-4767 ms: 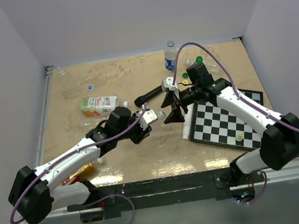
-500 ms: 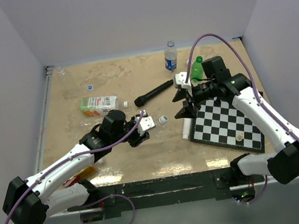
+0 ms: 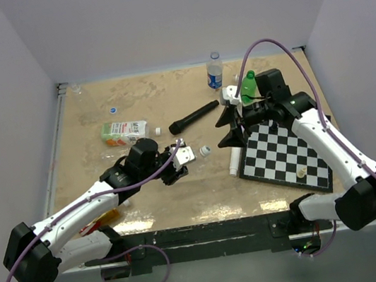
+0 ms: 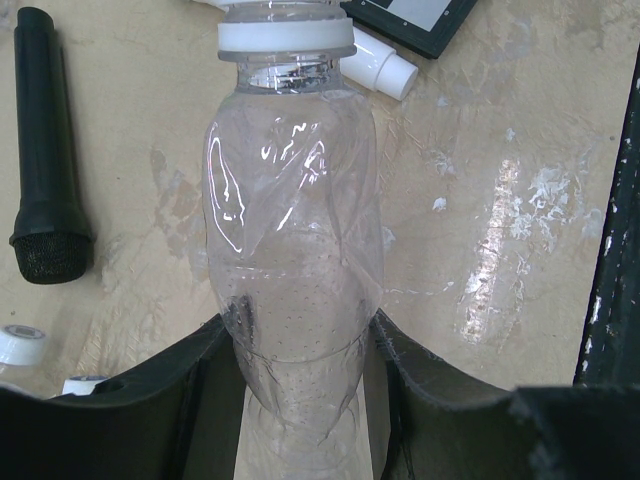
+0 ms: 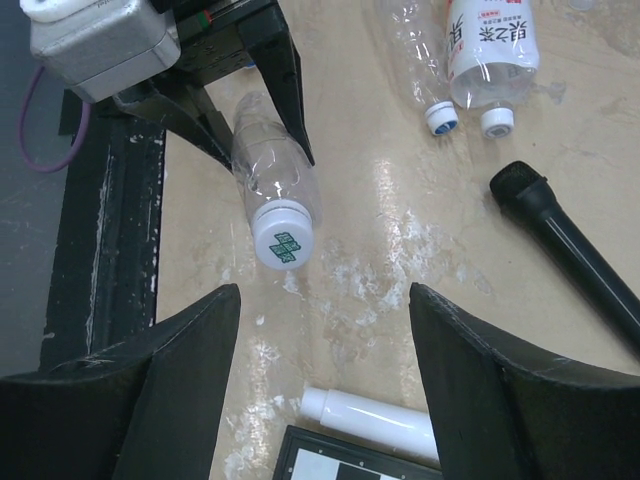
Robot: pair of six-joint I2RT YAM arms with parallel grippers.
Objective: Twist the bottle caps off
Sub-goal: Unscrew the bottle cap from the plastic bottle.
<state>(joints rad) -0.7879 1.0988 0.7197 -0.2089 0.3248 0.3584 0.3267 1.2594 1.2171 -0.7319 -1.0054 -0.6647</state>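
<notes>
Cap (image 5: 283,245), white with a green mark on its top, sits screwed onto the neck of a clear bottle (image 4: 295,250), so the twisting has not begun for this one. The bottle is held tilted well above the table (image 3: 166,94), near its middle, with the capped end pointing up toward the right arm. The left gripper (image 4: 300,330) is clamped on the lower body of the bottle, and its dark fingers (image 4: 150,420) press in on both sides; the thin plastic looks creased above the grip.

The right gripper (image 3: 227,127) hovers just left of the far left corner of the chessboard (image 3: 286,150), jaws wide apart and holding nothing, a short way from the cap and facing it. A white tube (image 5: 370,410) lies along the board's edge below it, and a black microphone (image 3: 193,117) lies on the far side.

The step in hand appears to be the approach: one arm presents the bottle, the other lines up on the cap. Next, the right gripper needs to move in along the bottle's axis, center its jaws around the cap, close firmly and turn it. The left grip must hold hard enough to stop the soft bottle from spinning or buckling.
</notes>
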